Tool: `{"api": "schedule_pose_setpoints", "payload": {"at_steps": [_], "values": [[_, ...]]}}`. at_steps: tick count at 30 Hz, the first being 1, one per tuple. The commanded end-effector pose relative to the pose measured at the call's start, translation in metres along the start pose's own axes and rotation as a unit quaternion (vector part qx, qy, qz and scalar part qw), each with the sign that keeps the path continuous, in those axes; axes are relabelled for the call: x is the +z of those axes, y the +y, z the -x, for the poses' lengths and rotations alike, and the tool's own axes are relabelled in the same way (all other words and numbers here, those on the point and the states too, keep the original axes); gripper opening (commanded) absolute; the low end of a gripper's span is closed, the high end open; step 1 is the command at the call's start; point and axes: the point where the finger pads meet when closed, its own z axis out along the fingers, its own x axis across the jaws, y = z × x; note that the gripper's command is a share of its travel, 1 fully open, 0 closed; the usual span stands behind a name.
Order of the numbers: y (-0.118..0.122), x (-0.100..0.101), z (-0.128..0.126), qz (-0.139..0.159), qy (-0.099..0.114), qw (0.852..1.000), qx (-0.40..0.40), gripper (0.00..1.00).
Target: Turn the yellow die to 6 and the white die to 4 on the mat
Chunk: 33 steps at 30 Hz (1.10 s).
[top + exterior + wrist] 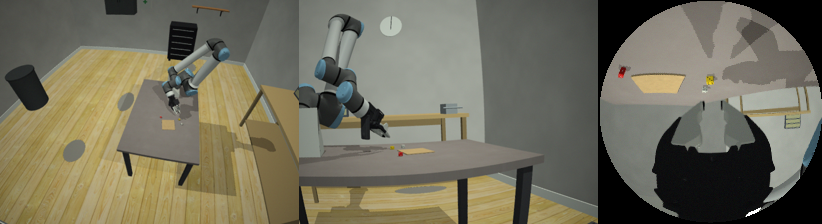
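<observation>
- The end effector [177, 112] [387, 132] [712, 101] is hovering above the worktop [154, 143] [475, 162] [663, 45], on the arm's side of the mat [168, 124] [417, 151] [658, 83]; its fingertips are standing slightly apart, released and grasping nothing.
- The yellow die [179, 119] [392, 147] [710, 80] is resting on the worktop, off the mat, near its arm-side corner toward the workbench [277, 107] [420, 117] [770, 112].
- The white die [181, 124] [403, 146] [705, 89] is lying just beside the mat's workbench-side edge, not touching it.
- The red die [160, 117] [400, 154] [622, 72] is sitting outside the mat, near its other arm-side corner.
- The dice are showing pips too small for reading the top numbers.
</observation>
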Motion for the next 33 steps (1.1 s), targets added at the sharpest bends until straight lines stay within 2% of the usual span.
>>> {"api": "schedule_pose_setpoints", "payload": {"at_steps": [1, 11, 16, 19, 23, 26, 29, 32, 33], "values": [[0.0225, -0.0167, 0.0022, 0.0, 0.002, 1.0, -0.002, 0.18], [0.0258, -0.019, 0.002, -0.002, 0.002, 1.0, -0.002, 0.18], [0.0239, -0.0179, 0.0001, -0.021, 0.015, 1.0, 0.001, 0.18], [0.0215, -0.0165, -0.0023, -0.049, 0.03, 0.998, 0.004, 0.18], [0.0181, -0.0148, -0.0056, -0.107, 0.055, 0.993, 0.01, 0.18], [0.0181, -0.0147, -0.0057, -0.107, 0.055, 0.993, 0.01, 0.18], [0.0172, -0.0139, -0.0072, -0.164, 0.071, 0.984, 0.015, 0.18], [0.0175, -0.0137, -0.0074, -0.185, 0.074, 0.98, 0.016, 0.18], [0.0182, -0.0136, -0.0074, -0.205, 0.077, 0.976, 0.017, 0.18]]}}
